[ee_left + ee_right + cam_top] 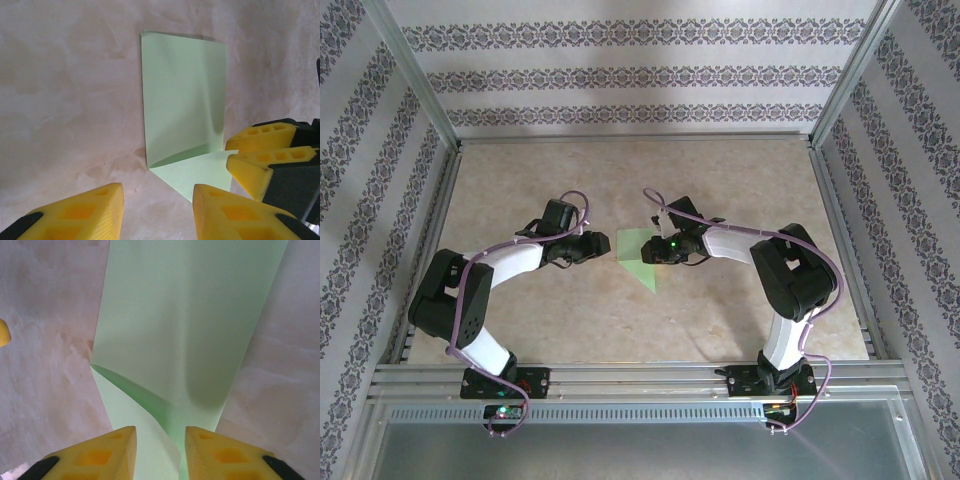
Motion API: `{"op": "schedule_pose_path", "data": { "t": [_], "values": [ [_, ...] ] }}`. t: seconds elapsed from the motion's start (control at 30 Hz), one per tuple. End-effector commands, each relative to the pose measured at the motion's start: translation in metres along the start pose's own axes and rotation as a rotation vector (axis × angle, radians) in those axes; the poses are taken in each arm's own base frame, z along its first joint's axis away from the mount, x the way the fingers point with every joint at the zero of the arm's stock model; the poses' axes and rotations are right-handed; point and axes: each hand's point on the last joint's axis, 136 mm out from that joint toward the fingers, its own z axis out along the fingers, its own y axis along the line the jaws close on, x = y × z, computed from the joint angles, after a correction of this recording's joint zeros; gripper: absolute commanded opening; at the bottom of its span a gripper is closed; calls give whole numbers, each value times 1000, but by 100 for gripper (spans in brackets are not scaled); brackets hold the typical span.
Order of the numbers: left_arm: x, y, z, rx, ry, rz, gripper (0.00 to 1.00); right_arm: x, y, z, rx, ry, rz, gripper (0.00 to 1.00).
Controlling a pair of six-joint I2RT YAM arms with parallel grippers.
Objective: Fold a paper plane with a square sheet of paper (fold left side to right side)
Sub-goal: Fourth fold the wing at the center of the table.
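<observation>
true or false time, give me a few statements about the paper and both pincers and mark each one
1. The paper lies between the two pincers in the top view. True.
2. The paper is flat and unfolded. False: a crease runs across it and a flap is folded over.
3. The left pincer is shut on the paper. False: its fingers stand apart with bare table between them.
4. The right pincer has yellow fingers, and the paper runs up between them. True.
</observation>
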Motion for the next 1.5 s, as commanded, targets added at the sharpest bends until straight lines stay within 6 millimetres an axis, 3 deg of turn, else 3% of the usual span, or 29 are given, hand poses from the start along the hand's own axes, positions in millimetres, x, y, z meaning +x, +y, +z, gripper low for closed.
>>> {"op": "schedule_pose_path", "data": {
  "t": [0.0,0.17,0.43,0.93,1.17,1.27,1.4,1.47],
  "values": [
    [-4,-2,4,23,-1,-16,41,0,7,3,-20,13,-20,21],
    [-4,-8,12,68,28,-33,46,2,8,-8,-14,-4,-17,0],
    [-12,-23,30,172,48,-62,50,-2,12,-31,-16,-60,-26,0],
    [-13,-33,64,214,92,-76,49,-1,17,-44,-32,-93,-32,0],
    [-13,-42,75,236,114,-65,40,-1,17,-46,-38,-97,-31,0],
    [-13,-45,77,244,113,-63,32,-1,15,-46,-32,-97,-27,0],
    [-17,-50,73,252,93,-56,24,-2,4,-56,57,-122,-23,25],
    [-19,-52,70,256,90,-52,24,-4,-4,-66,136,-138,-40,31]
  ]
}}
